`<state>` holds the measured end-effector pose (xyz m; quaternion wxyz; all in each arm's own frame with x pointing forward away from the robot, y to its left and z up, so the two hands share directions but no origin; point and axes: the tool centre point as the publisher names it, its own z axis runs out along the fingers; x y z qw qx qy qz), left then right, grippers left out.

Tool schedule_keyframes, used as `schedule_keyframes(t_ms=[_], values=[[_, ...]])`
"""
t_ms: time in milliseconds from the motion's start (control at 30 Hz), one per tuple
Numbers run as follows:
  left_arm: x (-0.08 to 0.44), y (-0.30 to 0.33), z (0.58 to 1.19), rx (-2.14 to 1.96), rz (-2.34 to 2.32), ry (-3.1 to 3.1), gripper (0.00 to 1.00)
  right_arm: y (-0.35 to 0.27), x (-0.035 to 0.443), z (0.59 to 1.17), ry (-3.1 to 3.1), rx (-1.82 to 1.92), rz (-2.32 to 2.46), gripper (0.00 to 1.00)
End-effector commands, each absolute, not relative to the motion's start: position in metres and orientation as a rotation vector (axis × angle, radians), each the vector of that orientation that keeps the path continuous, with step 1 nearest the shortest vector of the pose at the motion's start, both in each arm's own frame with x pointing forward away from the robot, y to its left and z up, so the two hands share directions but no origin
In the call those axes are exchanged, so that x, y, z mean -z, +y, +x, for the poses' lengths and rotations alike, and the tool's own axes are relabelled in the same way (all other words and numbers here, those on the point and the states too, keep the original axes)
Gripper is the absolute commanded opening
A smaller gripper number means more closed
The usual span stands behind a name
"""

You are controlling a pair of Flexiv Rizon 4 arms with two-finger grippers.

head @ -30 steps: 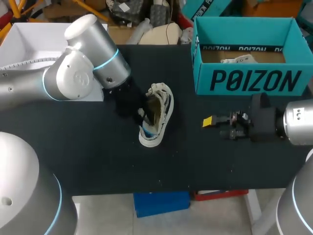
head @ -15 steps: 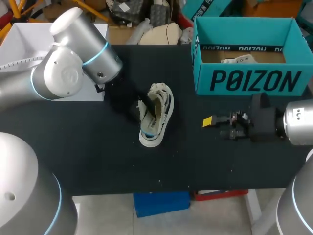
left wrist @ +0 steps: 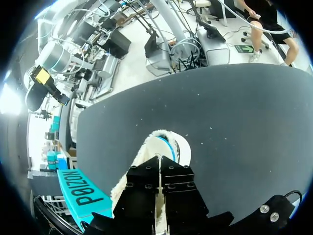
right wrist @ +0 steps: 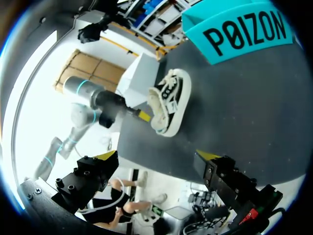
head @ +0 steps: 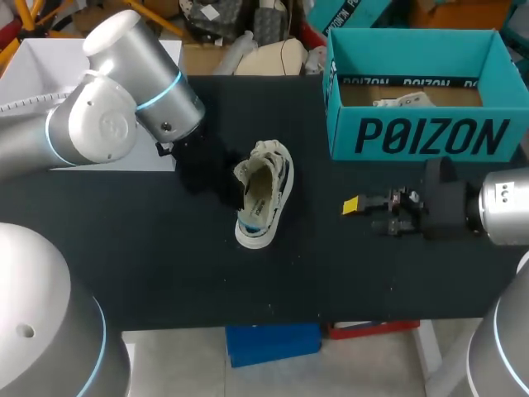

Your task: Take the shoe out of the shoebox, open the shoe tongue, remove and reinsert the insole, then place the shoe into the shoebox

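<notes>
Nearest the robot, on the black cloth-covered table point(head: 165, 265), the right gripper point(head: 351, 205) hung well above the cloth on its grey arm, which came in from the right side. In the right wrist view its two yellow fingertips point(right wrist: 105, 155) stood wide apart, released, with nothing between them. Ahead of it and apart from it lay the white-and-cream low-top canvas sneaker point(head: 264, 194), out of its box and resting on the cloth near the middle of the table, its brownish inside showing from above and its open top turned toward the left arm's side. The left gripper point(head: 237, 190) sat right against that side of the sneaker, one yellow tip touching the edge of the opening in the right wrist view. In the left wrist view its black fingers were clenched together, with only a thin pale seam between them; whether that seam was a sliver of the sneaker could not be told. Farther back, at the right, the open teal cardboard shoebox point(head: 421, 136) with dark lettering stood upright, well apart from the sneaker, a crumpled white paper scrap point(head: 401, 101) lying on its brown floor. At the far left stood an open white box point(head: 41, 74).
</notes>
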<state>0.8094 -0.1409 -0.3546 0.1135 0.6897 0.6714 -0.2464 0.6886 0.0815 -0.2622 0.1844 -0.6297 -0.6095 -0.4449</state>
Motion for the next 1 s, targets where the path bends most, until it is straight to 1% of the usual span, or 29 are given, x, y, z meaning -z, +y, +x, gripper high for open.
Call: schedule_keyframes(t_ms=[33,600,1000], values=[[0.355,-0.139,0.806,0.690,2.042,1.982,0.00,0.081,0.262,0.689,-1.718,1.252,-1.776,1.00],[0.381,-0.137,0.803,0.650,2.108,2.022,0.00,0.081,0.262,0.689,-1.718,1.252,-1.776,1.00],[0.382,-0.148,0.808,0.624,2.148,2.012,0.00,0.081,0.262,0.689,-1.718,1.252,-1.776,1.00]])
